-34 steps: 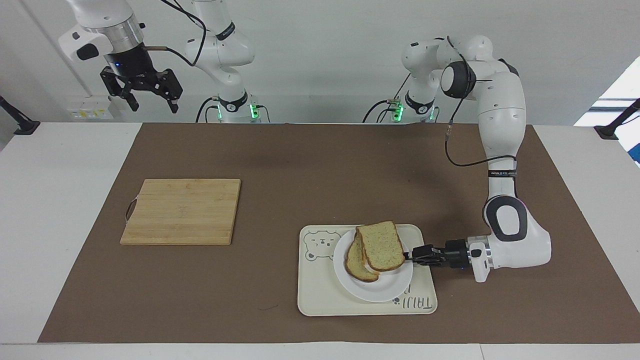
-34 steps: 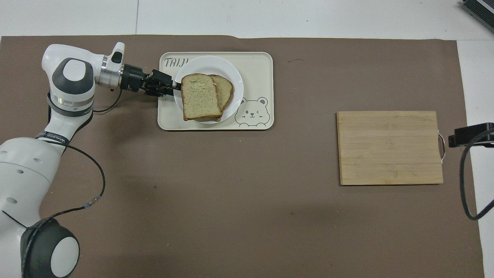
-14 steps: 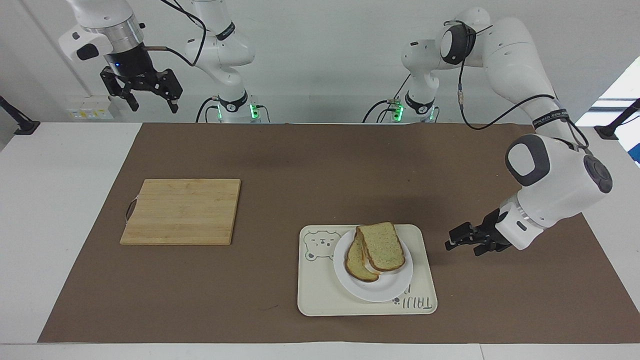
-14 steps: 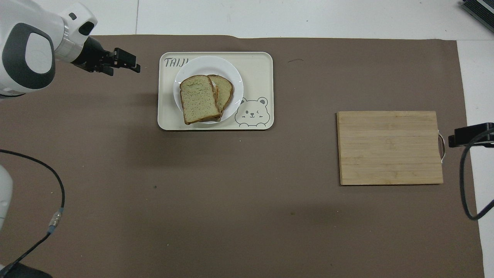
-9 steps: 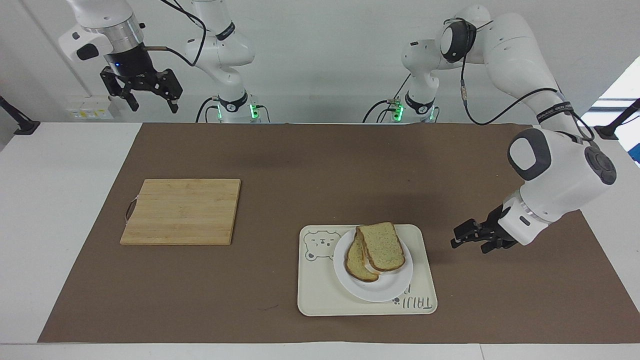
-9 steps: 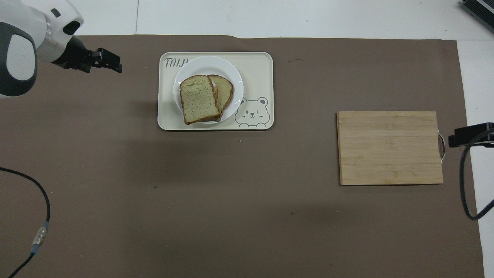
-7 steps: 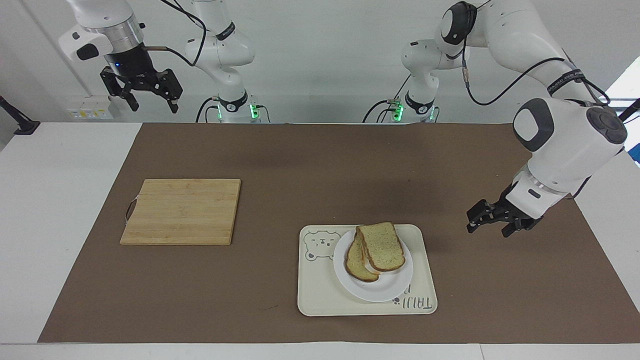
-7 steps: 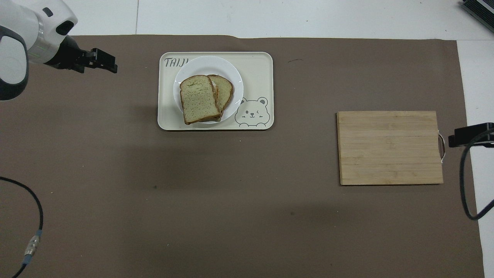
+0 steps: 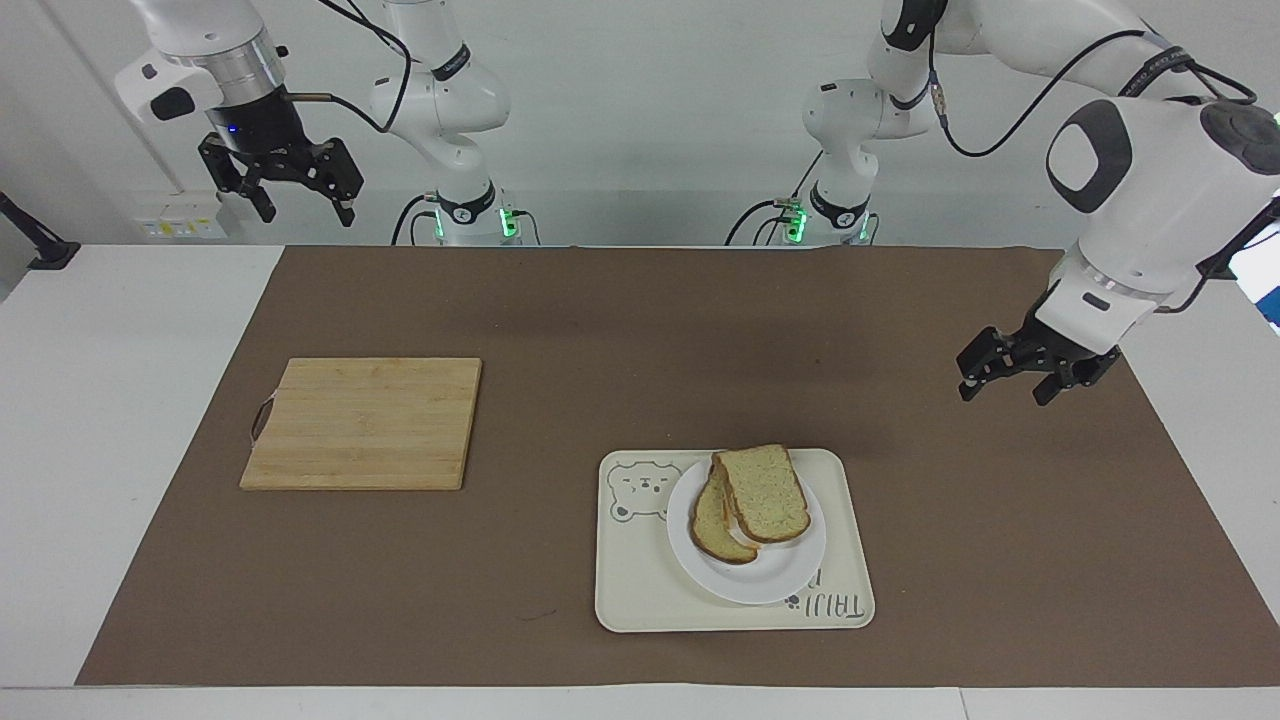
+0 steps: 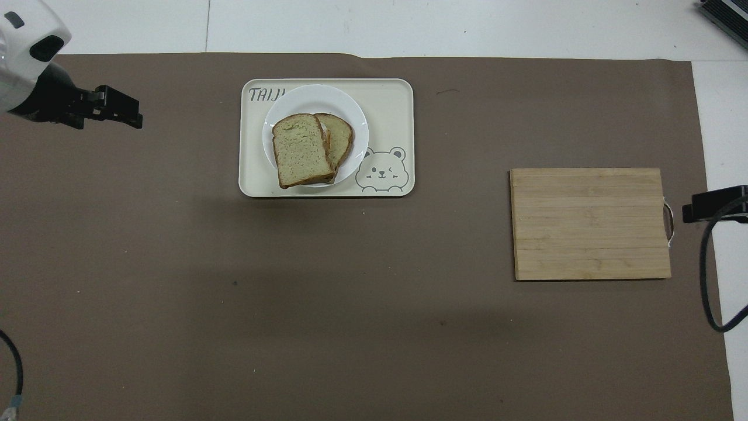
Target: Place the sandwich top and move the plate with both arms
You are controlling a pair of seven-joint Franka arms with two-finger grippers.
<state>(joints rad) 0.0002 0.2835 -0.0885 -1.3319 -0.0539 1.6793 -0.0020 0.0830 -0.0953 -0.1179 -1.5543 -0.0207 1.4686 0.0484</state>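
On the plate (image 9: pixel 745 580), well apart from your left tool (image 9: pixel 1012 377), the sandwich top (image 9: pixel 762 493) lies askew.
Both tools are released, the right tool (image 9: pixel 283 186) waiting raised; bread is soft and light, the plate stiff and slippery, so take its rim.

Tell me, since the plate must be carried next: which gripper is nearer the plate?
Left. The left gripper hangs open over the mat beside the tray holding the plate; the right gripper waits raised, open.
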